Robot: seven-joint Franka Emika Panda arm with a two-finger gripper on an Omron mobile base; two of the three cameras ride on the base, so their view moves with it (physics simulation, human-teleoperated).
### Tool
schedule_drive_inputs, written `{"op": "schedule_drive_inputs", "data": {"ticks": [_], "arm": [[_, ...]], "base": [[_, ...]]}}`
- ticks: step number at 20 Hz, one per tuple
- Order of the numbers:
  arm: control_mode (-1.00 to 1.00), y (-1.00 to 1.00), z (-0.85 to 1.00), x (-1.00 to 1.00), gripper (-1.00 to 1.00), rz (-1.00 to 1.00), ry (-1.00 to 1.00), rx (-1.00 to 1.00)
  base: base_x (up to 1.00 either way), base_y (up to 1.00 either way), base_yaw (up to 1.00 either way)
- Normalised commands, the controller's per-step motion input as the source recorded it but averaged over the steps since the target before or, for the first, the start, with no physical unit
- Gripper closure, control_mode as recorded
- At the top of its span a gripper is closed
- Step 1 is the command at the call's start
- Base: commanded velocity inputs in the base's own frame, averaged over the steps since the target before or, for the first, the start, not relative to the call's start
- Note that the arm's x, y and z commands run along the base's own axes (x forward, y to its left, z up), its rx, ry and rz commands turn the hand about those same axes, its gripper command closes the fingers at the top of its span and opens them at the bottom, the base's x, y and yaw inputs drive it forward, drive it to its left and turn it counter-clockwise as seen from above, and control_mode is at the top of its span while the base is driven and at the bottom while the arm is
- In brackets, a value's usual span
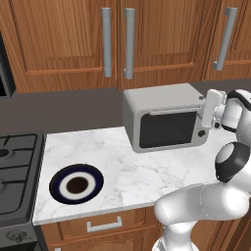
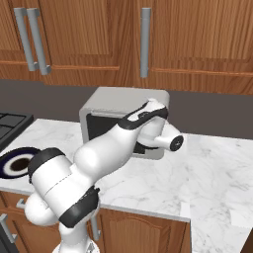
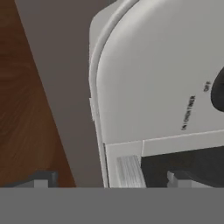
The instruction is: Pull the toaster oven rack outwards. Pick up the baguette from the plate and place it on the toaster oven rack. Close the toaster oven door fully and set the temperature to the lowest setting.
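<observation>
Looking across the room: a black stove (image 1: 14, 166) sits at the far left of the left base view, then a white marble counter (image 1: 147, 171), with brown wood cupboards (image 1: 63, 44) along the top.
Plate: the plate (image 1: 76, 184) lies at the lower left of the counter, near the stove, with no bread on it.
Oven: the toaster oven (image 1: 164, 120) stands in the middle right of that view, against the wall, with the toaster oven door (image 1: 166, 130) shut.
Arm: it rises from the lower right and bends up to the oven's right end.
Pincer: the gripper (image 1: 210, 110) is at the oven's upper right corner, spread wide, holding nothing.
Hand view: the fingertips (image 3: 177, 179) are close to the oven's grey front, by a dark knob (image 3: 218, 89) at the right edge and small letters.
</observation>
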Motion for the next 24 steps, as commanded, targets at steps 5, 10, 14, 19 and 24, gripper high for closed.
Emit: {"op": "schedule_drive_inputs", "data": {"ticks": [5, 10, 14, 19, 24], "arm": [[-1.00, 0.00, 0.19, 0.00, -1.00, -0.08, -0.05, 0.00], [-1.00, -0.03, 0.08, -0.32, -1.00, -0.07, -0.01, 0.00], [-1.00, -0.16, 0.12, -0.44, -1.00, -0.04, 0.00, 0.00], [-1.00, -0.15, 0.09, -0.27, -1.00, -0.03, 0.03, 0.00], [-1.00, -0.02, -0.01, -0.09, -1.00, 0.00, 0.20, 0.00]], "base": [[0.00, 0.00, 0.00], [0.00, 0.00, 0.00], [0.00, 0.00, 0.00], [0.00, 0.00, 0.00], [0.00, 0.00, 0.00]]}}
